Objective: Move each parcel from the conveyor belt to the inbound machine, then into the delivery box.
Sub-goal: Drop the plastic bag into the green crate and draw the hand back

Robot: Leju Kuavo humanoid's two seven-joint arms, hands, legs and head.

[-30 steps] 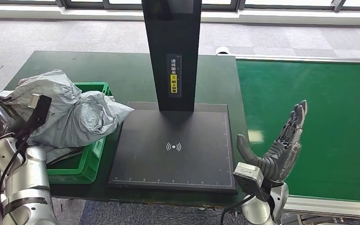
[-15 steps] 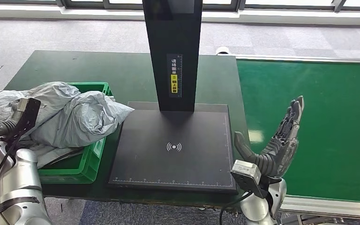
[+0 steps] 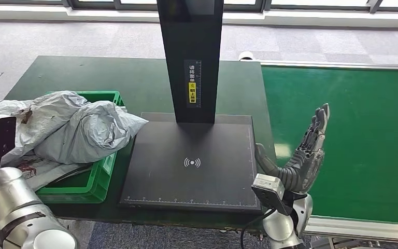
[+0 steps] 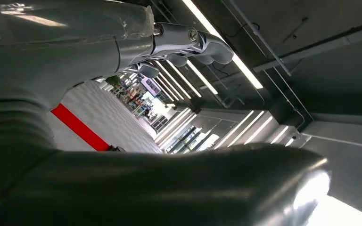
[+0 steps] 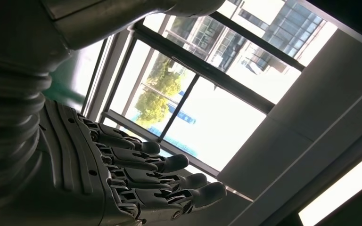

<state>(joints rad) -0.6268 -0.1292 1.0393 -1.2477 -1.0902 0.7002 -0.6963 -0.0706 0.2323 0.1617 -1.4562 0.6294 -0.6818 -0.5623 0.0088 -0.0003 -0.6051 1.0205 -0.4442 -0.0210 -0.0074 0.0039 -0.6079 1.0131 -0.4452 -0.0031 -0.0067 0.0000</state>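
Grey parcels (image 3: 77, 129) sit heaped in the crate (image 3: 96, 179) left of the scanner (image 3: 192, 163). Right hand (image 3: 303, 161) splayed, empty, right of scanner over the belt (image 3: 363, 135). Left hand (image 4: 169, 183): can't tell. Wait for the next parcel, approach low and flat.

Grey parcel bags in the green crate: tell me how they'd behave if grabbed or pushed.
The grey parcel bags are crumpled and sagging over the green crate rim, so probably floppy, not stiff. The glossy film looks slippery. Heaped above the rim, they might slide off if pushed.
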